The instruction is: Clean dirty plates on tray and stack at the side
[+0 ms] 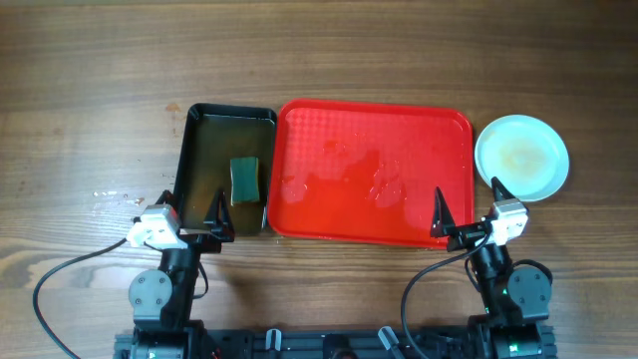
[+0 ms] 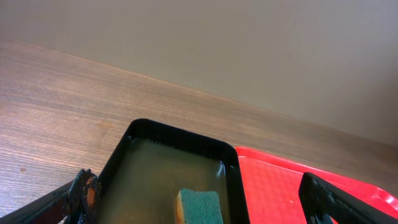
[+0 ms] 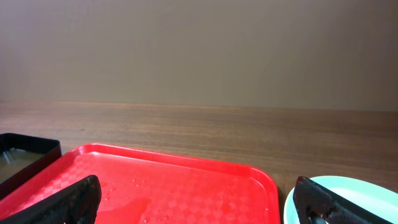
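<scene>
– The grippers, nearest?
– The left gripper point(image 1: 194, 211) is spread wide and empty at the black tray's point(image 1: 189, 150) near edge. The right gripper point(image 1: 469, 204) is equally wide and empty, at the red tray's point(image 1: 399, 140) near right corner.
– And the red tray?
– It is wet, with its long side running left to right. A pale plate point(image 1: 521, 157), faintly smeared brown, sits on the table point(image 1: 100, 80) just beside its far right corner.
</scene>
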